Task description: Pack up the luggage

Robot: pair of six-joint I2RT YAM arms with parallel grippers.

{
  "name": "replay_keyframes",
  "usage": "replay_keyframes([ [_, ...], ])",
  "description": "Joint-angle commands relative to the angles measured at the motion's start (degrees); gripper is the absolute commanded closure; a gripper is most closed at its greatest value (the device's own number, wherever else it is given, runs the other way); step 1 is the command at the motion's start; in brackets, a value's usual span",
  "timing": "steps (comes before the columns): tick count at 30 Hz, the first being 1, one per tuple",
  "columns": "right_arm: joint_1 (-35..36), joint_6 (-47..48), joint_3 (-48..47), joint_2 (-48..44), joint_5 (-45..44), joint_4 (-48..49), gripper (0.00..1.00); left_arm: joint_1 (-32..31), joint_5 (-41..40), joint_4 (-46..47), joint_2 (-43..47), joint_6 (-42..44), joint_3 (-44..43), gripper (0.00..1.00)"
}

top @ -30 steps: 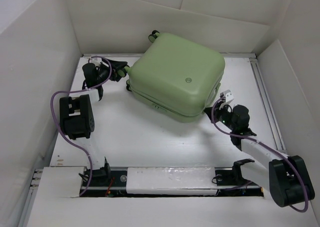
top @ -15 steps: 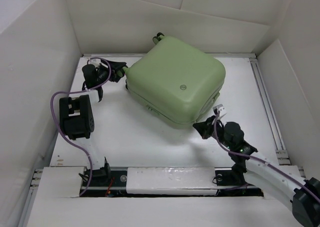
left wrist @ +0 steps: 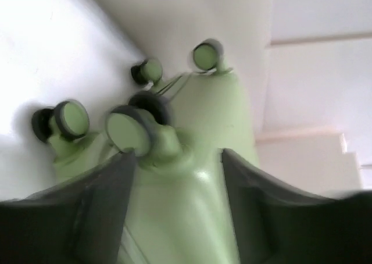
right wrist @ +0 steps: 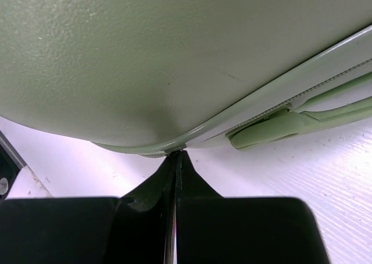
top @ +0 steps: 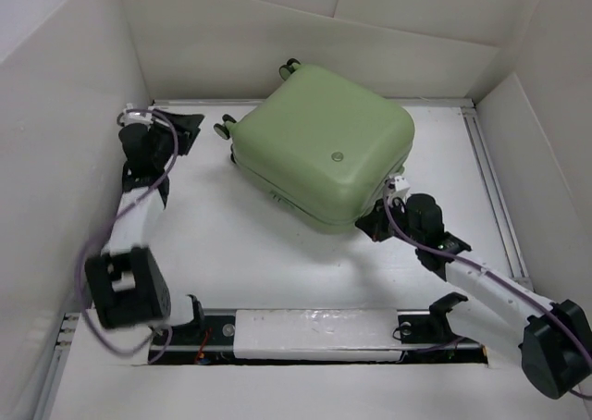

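The pale sage-green luggage (top: pixel 319 147) lies closed on the white floor, silver badge (top: pixel 338 156) up, wheels (top: pixel 225 127) pointing left. My left gripper (top: pixel 190 129) is open, just left of the wheels; in the left wrist view (left wrist: pixel 177 154) its fingers (left wrist: pixel 99 211) frame the wheeled end (left wrist: pixel 131 130) without gripping. My right gripper (top: pixel 375 221) is shut at the luggage's near right corner. In the right wrist view (right wrist: pixel 176 154) its tips meet at the seam under the shell (right wrist: pixel 174 60).
White walls (top: pixel 74 115) box in the floor on the left, back and right. A raised white rail (top: pixel 314 332) runs along the near edge between the arm bases. A green side handle (right wrist: pixel 290 127) sits on the luggage just right of my right fingertips.
My right gripper shifted a little at the luggage's near right corner. The luggage shifted left and turned a little. My left gripper drew back left from the wheels.
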State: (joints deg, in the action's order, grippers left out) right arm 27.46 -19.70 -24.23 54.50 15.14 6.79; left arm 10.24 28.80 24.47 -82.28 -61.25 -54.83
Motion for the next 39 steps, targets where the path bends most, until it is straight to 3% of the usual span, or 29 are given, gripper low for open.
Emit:
replay_keyframes([
  [1, -3.5, 1.9, -5.0, -0.5, -0.4, 7.0, 1.0, -7.4, -13.7, -8.1, 19.7, 13.8, 3.4, 0.68],
  [2, -4.2, 2.4, -5.6, -0.5, 0.9, 7.0, 1.0, -12.2, -16.0, -9.9, 22.5, 15.7, 5.0, 0.85],
  [3, -5.0, 2.4, -5.7, 0.0, 1.6, 7.0, 1.0, -22.2, -18.5, -11.9, 26.6, 16.9, 8.2, 0.92],
  [4, -5.8, 2.4, -5.7, 0.0, 2.4, 7.0, 1.0, -27.1, -23.4, -13.1, 28.2, 17.0, 10.3, 0.96],
  [8, -9.9, 4.5, -6.8, 0.6, 5.7, 5.3, 1.0, -45.9, -31.4, -5.8, 33.1, 10.2, 27.3, 1.0],
  [10, -11.3, 5.2, -6.8, 0.0, 5.7, 3.5, 1.0, -54.1, -33.4, -3.9, 30.5, 8.6, 30.1, 1.0],
  [14, -16.0, 6.8, -8.6, -0.5, 9.0, 0.2, 1.0, -64.2, -41.5, -0.7, 21.1, 6.7, 30.9, 1.0],
  [19, -17.9, 9.0, -10.2, -1.6, 10.3, -2.7, 1.0, -64.2, -37.3, 7.2, 8.8, 7.8, 26.5, 1.0],
  [25, -16.0, 7.6, -4.2, -4.7, 10.0, -2.1, 1.0, -63.7, -34.0, 18.1, -3.2, 7.7, 21.7, 1.0],
  [32, -6.4, 0.8, 3.8, -15.6, 3.9, -1.6, 1.0, -63.2, -31.4, 29.9, -13.9, 4.0, 18.0, 1.0],
  [39, 5.7, -4.8, 5.2, -21.3, -7.0, -2.8, 1.0, -63.2, -28.8, 33.5, -20.7, 2.3, 13.6, 1.0],
])
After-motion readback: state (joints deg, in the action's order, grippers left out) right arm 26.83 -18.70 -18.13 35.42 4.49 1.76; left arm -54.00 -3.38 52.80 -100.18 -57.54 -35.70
